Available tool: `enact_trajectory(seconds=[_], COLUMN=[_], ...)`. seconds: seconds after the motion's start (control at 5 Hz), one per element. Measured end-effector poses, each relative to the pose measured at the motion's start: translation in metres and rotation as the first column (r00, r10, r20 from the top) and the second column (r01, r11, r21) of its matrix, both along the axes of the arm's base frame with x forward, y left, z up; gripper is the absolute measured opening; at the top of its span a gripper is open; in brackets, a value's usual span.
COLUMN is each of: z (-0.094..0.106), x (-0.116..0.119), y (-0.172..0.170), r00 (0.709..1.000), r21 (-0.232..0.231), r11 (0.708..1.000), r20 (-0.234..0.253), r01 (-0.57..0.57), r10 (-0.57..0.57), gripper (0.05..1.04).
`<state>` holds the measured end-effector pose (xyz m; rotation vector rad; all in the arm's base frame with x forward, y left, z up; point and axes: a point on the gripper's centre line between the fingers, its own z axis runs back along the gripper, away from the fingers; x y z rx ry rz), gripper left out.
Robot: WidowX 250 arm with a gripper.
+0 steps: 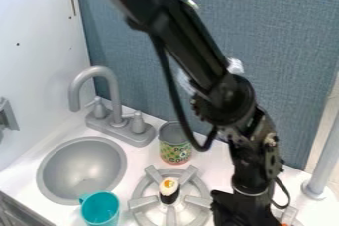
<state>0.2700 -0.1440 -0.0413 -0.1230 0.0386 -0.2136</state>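
The burner supports the small toy near our gripper, whose opening and hold we cannot tell

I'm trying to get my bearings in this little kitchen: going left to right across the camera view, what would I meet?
Grey wall fitting → round grey sink → can with a green label → the robot's black pincer → upright grey post.
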Motion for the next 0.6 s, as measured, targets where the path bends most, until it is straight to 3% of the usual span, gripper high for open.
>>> enact_trajectory(seconds=[0.2,0.4,0.6], z=[0.016,0.031,0.036], x=[-0.031,-0.049,-0.058], y=[0.026,0.058,0.081], r00=[0.999,0.990,0.985], r21=[0.044,0.127,0.174], r11=[0.998,0.984,0.974], r20=[-0.013,-0.043,-0.066], r01=[-0.052,-0.124,-0.148], r10=[0.052,0.131,0.161], gripper=[1.000,1.000,1.000])
